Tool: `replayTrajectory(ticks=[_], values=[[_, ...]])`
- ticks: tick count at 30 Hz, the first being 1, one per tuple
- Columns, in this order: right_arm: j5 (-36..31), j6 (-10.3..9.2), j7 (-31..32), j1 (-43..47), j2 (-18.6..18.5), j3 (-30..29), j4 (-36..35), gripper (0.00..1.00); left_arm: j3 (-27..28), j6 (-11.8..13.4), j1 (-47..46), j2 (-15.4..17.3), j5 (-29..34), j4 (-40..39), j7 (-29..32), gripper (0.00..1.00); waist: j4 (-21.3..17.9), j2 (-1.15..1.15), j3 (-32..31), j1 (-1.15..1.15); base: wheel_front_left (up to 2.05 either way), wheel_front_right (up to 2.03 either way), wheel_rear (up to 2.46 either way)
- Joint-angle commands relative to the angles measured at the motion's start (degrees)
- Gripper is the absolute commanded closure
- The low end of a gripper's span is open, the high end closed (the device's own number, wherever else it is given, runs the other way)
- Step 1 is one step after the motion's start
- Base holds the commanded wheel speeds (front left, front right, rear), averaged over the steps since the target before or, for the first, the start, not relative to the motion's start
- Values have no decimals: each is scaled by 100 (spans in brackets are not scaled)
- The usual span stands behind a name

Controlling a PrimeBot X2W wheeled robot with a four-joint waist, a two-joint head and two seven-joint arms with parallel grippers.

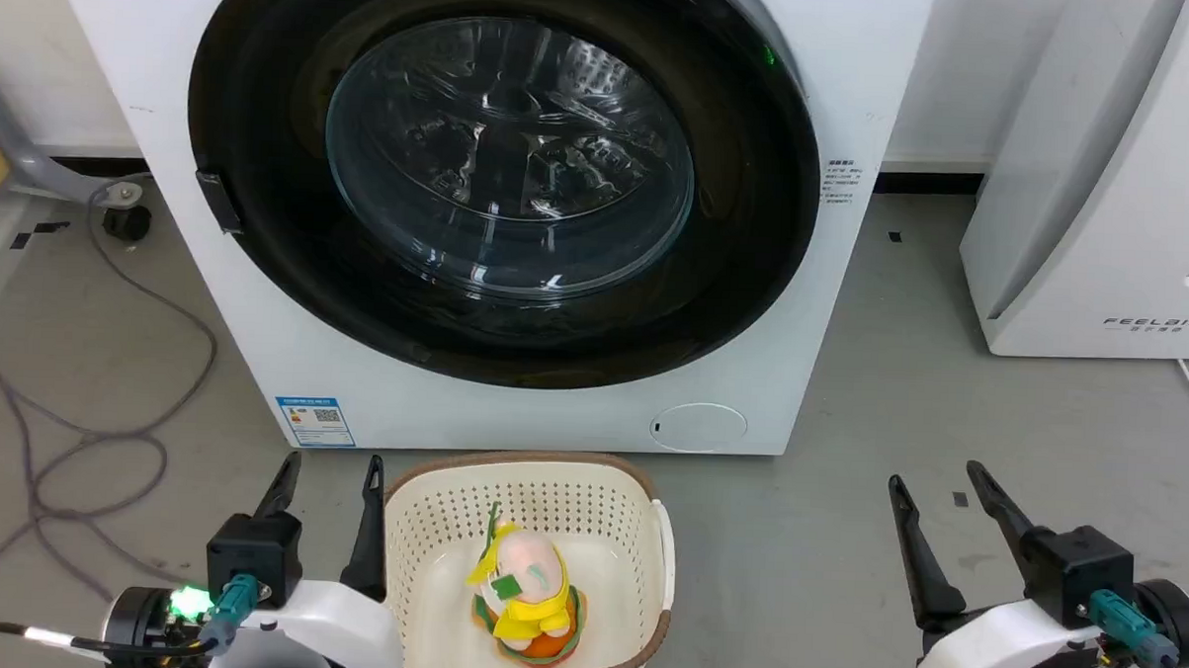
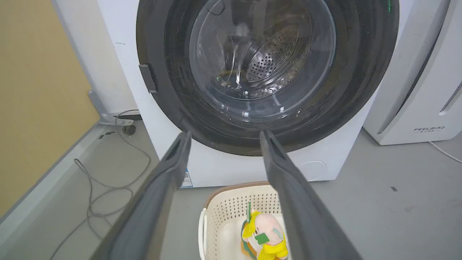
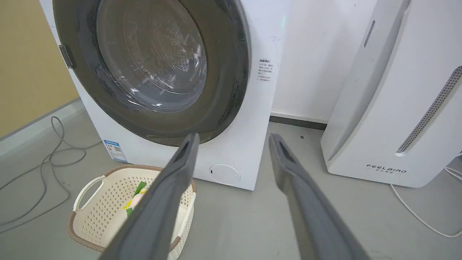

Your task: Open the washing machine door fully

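Ahead of me the door (image 1: 501,173) sits shut, flush against the machine (image 1: 833,313), latch tab (image 1: 219,200) on its left rim, while my left gripper (image 1: 329,503) and right gripper (image 1: 954,525) hang low, spread and empty, apparently readied for reaching.

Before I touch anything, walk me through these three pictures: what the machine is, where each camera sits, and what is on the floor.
This is a wheeled two-armed robot. The head camera looks down on both arms: the left claw and right claw, both open and empty. The other two pictures come from wrist cameras, each looking along its own pair of dark fingers. Ahead stands the washing machine, and the washing machine door looks shut. On the grey floor are a cream laundry basket holding a plush toy, loose cables, and a white FEELBIRD appliance.
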Motion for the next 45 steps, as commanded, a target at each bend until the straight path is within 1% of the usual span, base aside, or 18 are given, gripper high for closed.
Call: replayTrajectory(ticks=[1,3,4,5,12,18,24,26,27,34,39,45], values=[[48,0,-52,45,0,-8,2,0,-32,-31,-18,0,-26,41,-70,0,-2,0,0,0,0,0,0],[66,0,-74,57,0,-12,5,0,-47,-38,-27,0,-38,63,-95,0,-4,0,-1,0,0,0,0],[77,0,-85,63,0,-15,7,85,-53,-41,-31,0,-45,71,-107,0,-5,0,-1,0,0,0,0],[87,0,-96,68,0,-18,9,100,-60,-44,-35,0,-54,78,-119,0,-5,0,-1,0,0,0,0],[204,1,-180,92,0,-26,48,100,-104,-65,-49,0,-114,115,-203,0,-10,0,-2,0,0,0,0],[659,1,-266,95,0,30,109,100,-142,-83,-56,0,-160,157,-275,0,-10,0,-5,0,0,0,0],[1515,1,-347,57,0,106,162,100,-178,-104,-79,0,-233,200,-347,0,3,0,-4,0,0,0,0],[1728,1,-372,40,0,91,144,100,-200,-118,-85,0,-275,225,-371,0,13,0,-3,0,0,0,0],[1728,1,-372,40,0,91,144,100,-200,-118,-85,0,-275,225,-371,0,13,0,-3,0,0,0,0],[2691,1,-456,-43,0,-14,121,100,-240,-148,-113,0,-356,279,-454,0,20,0,29,0,0,0,0],[3461,2,-516,-255,-1,-144,192,100,-236,-153,-157,1,-402,285,-514,0,2,0,94,0,0,0,0],[4288,2,-587,-689,-13,-330,470,100,-237,-166,-257,1,-430,271,-586,0,-16,0,193,0,0,0,0]])
